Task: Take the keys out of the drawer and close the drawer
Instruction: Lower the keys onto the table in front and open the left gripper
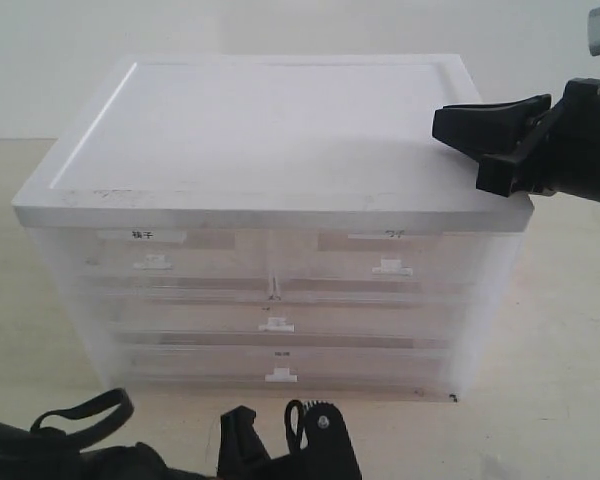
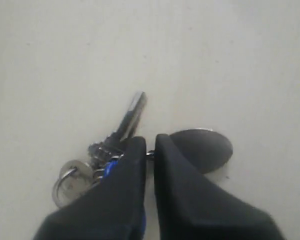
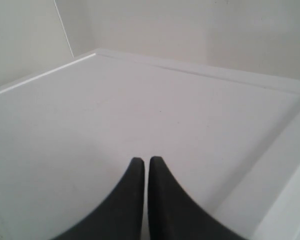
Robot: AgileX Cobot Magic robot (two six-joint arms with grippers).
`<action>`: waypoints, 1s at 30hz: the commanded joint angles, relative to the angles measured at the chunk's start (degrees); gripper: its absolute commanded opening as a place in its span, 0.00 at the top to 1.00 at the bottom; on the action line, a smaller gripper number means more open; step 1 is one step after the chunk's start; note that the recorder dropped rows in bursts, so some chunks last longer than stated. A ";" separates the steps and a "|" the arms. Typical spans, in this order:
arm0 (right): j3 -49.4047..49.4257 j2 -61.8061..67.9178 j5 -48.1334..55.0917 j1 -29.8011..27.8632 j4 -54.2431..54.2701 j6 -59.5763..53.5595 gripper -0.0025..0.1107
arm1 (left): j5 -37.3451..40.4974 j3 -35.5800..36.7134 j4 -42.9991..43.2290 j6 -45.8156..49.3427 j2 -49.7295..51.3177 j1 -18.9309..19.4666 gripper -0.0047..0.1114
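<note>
The keys point(image 2: 126, 120) lie low over the pale table, and my left gripper point(image 2: 150, 142) is shut on their ring. A silver key sticks out ahead of the fingertips. A round grey tag point(image 2: 69, 182) and a bit of blue fob point(image 2: 109, 170) show on one side, a dark oval piece point(image 2: 202, 149) on the other. In the exterior view this gripper point(image 1: 280, 450) is at the bottom edge, in front of the cabinet, and the keys are hidden. The drawer point(image 1: 180, 322), full-width with a small white handle point(image 1: 276, 325), sits flush with the others. My right gripper point(image 1: 442, 125) point(image 3: 146, 161) hovers shut and empty over the cabinet top.
The translucent cabinet point(image 1: 270, 130) has two half-width drawers on top point(image 1: 155, 262) point(image 1: 390, 267) and a labelled wide drawer point(image 1: 278, 375) at the bottom. Its flat white top has a raised rim point(image 3: 200, 70). Pale table lies around it.
</note>
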 commanded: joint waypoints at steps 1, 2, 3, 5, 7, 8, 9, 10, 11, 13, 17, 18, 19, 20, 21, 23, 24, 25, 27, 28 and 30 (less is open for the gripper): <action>0.82 0.84 3.91 0.14 -3.23 -0.26 0.98 | -2.55 0.01 0.77 -0.36 2.16 4.47 0.92; 0.82 0.84 3.91 0.14 -3.23 -0.26 0.98 | -2.55 0.01 1.57 -0.26 2.26 5.35 0.92; 0.82 0.84 3.91 0.14 -3.23 -0.26 0.98 | -2.55 0.01 2.19 -0.26 2.26 6.38 0.92; 0.82 0.84 3.91 0.14 -3.23 -0.26 0.98 | -2.55 -0.27 2.94 -0.26 2.14 8.17 0.92; 0.82 0.84 3.91 0.14 -3.23 -0.26 0.98 | -2.55 -0.84 3.88 -0.26 2.14 9.51 0.92; 0.82 0.84 3.91 0.14 -3.23 -0.26 0.98 | -2.43 -1.14 4.14 -0.26 2.14 10.17 0.92; 0.82 0.84 3.91 0.14 -3.23 -0.26 0.98 | -2.43 -1.38 4.14 -0.26 2.14 10.85 0.92; 0.82 0.84 3.91 0.14 -3.23 -0.26 0.98 | -2.34 -1.82 4.14 -0.26 2.14 11.49 0.92; 0.82 0.84 3.91 0.14 -3.23 -0.26 0.98 | -1.94 -2.09 4.14 -0.26 2.14 12.07 0.92; 0.82 0.84 3.91 0.14 -3.23 -0.26 0.98 | -0.32 -2.49 4.14 -0.26 2.14 12.40 0.92; 0.82 0.84 3.91 0.14 -3.34 -0.26 0.98 | 6.85 -2.84 4.55 -0.26 2.14 11.61 0.92; 0.82 0.84 3.91 0.14 -3.34 -0.26 0.98 | 7.05 -2.84 4.55 -0.26 1.92 10.91 0.92; 0.82 0.84 3.91 0.14 -3.34 -0.26 0.98 | 7.05 -2.71 4.55 -0.26 1.78 10.07 0.92; 0.82 0.84 3.91 0.14 -3.34 -0.26 0.98 | 7.05 -2.47 4.55 -0.26 1.45 9.26 0.92; 0.82 0.84 3.91 0.14 -3.34 -0.26 0.98 | 7.05 -2.21 4.55 -0.26 0.65 7.92 0.92; 0.82 0.84 3.91 0.14 -3.34 -0.26 0.98 | 7.07 -2.23 4.55 -0.26 -0.58 6.01 0.92; 0.82 0.84 3.91 0.14 -3.34 -0.26 0.98 | 6.89 -2.23 4.55 -0.26 -1.21 5.12 0.92; 0.82 0.84 3.91 0.14 -3.34 -0.26 0.98 | 5.97 -2.23 4.55 -0.26 -1.55 4.57 0.92; 0.82 0.84 4.01 0.14 -3.34 -0.26 0.98 | 4.03 -3.26 4.55 -0.26 -1.29 3.76 0.92; 0.82 0.84 4.01 0.14 -3.34 -0.26 0.98 | 4.03 -4.04 4.55 -0.26 -0.62 3.76 0.92; 0.82 0.84 4.11 0.14 -3.54 -0.26 0.98 | 6.32 -5.77 4.55 -0.26 1.34 3.76 0.92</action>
